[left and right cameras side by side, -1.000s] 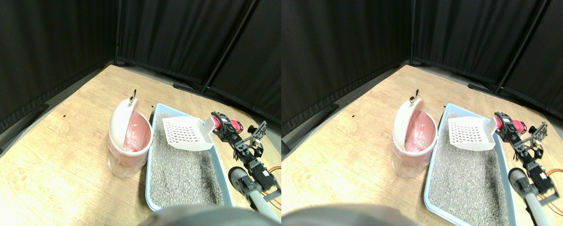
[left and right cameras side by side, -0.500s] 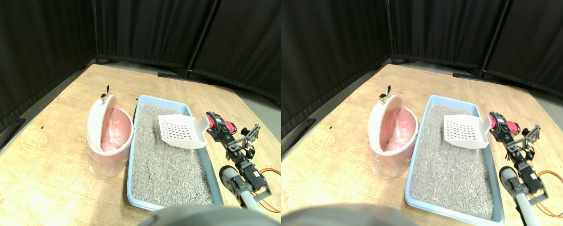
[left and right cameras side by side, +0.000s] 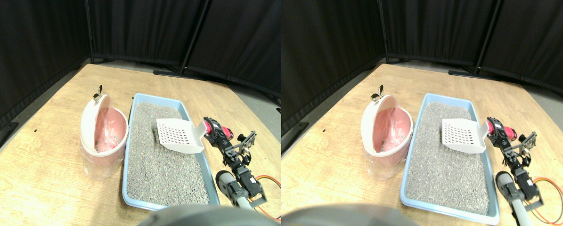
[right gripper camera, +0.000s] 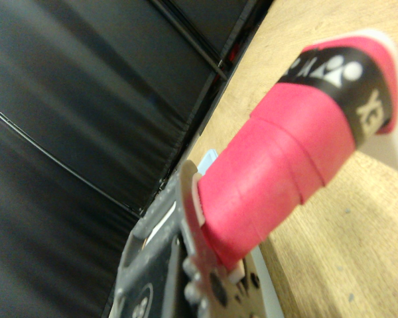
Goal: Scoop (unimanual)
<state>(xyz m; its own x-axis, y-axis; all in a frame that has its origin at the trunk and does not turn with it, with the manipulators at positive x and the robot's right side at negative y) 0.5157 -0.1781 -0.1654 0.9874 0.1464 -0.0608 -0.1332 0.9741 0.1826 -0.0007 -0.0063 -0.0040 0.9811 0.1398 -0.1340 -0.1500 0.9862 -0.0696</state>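
The right gripper (left and right cameras side by side: 211, 130) has the scoop (left and right cameras side by side: 178, 135) by its handle (right gripper camera: 285, 159), that thick stub wound in pink tape with a black band near the end. From the wide view the jaws look clamped around it, and the scoop sticks straight out from them.

The white slotted blade hangs just above the litter (left and right cameras side by side: 161, 160), over the far half of the blue tray (left and right cameras side by side: 131, 195), tipped slightly down. It looks empty, so I'd call this setting the scoop down in the tray. Next it needs to drop the front lip into the grains and push forward, then lift level.

The litter is grey, coarse and loose, spread flat. The tray is shallow, smooth plastic with rounded corners. Just beside it stands the pink bin (left and right cameras side by side: 101, 141), round, with its white lid tilted open, on the pale wooden table (left and right cameras side by side: 36, 169).
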